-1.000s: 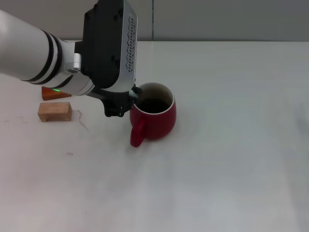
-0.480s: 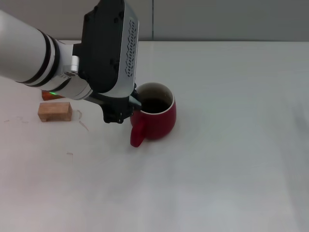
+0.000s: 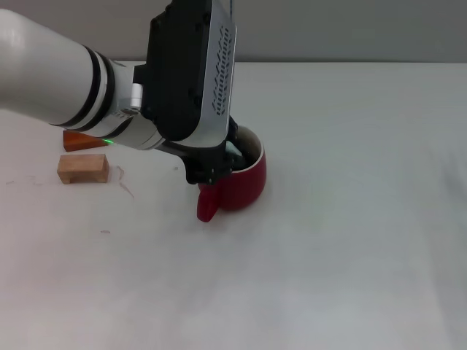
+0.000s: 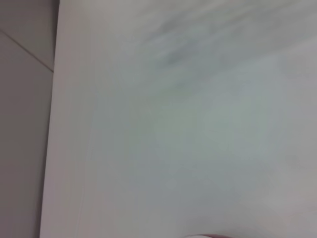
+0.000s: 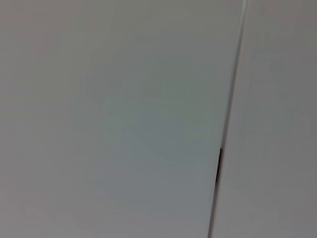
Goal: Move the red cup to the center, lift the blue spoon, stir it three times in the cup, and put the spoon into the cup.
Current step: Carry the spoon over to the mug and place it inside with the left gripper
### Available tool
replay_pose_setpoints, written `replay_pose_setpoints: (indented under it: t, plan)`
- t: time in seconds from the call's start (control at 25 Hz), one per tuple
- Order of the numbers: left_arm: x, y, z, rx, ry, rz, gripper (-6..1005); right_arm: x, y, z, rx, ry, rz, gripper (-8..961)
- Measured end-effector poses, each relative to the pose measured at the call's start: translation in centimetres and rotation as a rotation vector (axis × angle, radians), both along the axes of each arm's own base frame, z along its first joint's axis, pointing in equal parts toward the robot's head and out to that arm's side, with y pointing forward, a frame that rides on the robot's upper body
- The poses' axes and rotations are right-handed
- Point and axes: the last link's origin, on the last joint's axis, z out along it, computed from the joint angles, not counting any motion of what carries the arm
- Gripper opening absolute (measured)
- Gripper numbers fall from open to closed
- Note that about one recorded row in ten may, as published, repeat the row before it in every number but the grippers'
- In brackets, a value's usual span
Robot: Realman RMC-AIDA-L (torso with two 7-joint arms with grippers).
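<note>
Head view, left to right. A tan block (image 3: 83,168) lies on the white table (image 3: 350,219), with an orange-red block (image 3: 82,139) just behind it, partly hidden by the left arm (image 3: 66,80). The left gripper (image 3: 219,164) hangs over the near-left rim of the red cup (image 3: 241,186), its black body covering most of the opening; whether its fingers are spread or closed cannot be told. The cup stands upright near the table's middle, handle toward the camera. A pale blue object, most likely the spoon, is partly visible in the cup at the gripper's fingers.
</note>
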Motion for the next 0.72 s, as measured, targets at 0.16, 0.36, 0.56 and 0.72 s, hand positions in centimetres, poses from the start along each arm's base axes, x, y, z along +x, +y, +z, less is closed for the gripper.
replay_pose_setpoints:
  t: [0.16, 0.36, 0.56, 0.72]
  plan:
    - [0.1, 0.4, -0.1, 0.022, -0.012, -0.001, 144, 0.0, 0.0, 0.0, -0.001, -0.004, 0.0, 597]
    - [-0.3, 1.2, -0.2, 0.068, -0.013, 0.007, 144, 0.0, -0.1, 0.0, -0.001, -0.005, -0.001, 597]
    - [-1.2, 1.7, 0.3, 0.114, 0.028, 0.027, 144, 0.1, -0.1, 0.0, -0.002, -0.006, -0.002, 596]
    - [-1.9, 1.7, 0.6, 0.118, 0.051, 0.042, 145, 0.1, -0.1, 0.0, -0.002, -0.006, -0.003, 596]
